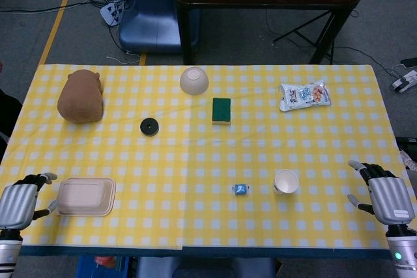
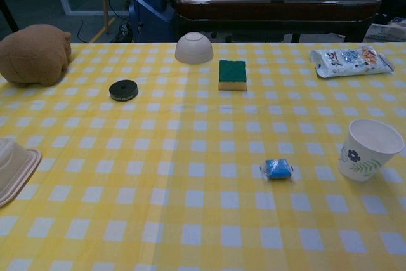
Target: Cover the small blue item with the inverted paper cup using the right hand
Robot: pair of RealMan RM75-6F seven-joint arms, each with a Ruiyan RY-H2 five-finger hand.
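Note:
A small blue wrapped item [image 1: 240, 189] [image 2: 277, 169] lies on the yellow checked table near the front centre. A white paper cup [image 1: 286, 181] [image 2: 368, 148] with a flower print stands mouth up to its right, apart from it. My right hand [image 1: 384, 196] is held above the table's front right edge, well to the right of the cup, fingers apart and holding nothing. My left hand [image 1: 19, 201] is held above the front left edge, also empty with fingers apart. Neither hand shows in the chest view.
A beige lidded food box [image 1: 86, 196] lies by my left hand. Further back are a brown plush toy [image 1: 81, 96], a black disc [image 1: 149, 126], an upturned white bowl [image 1: 194, 80], a green sponge [image 1: 221, 111] and a snack packet [image 1: 304, 95].

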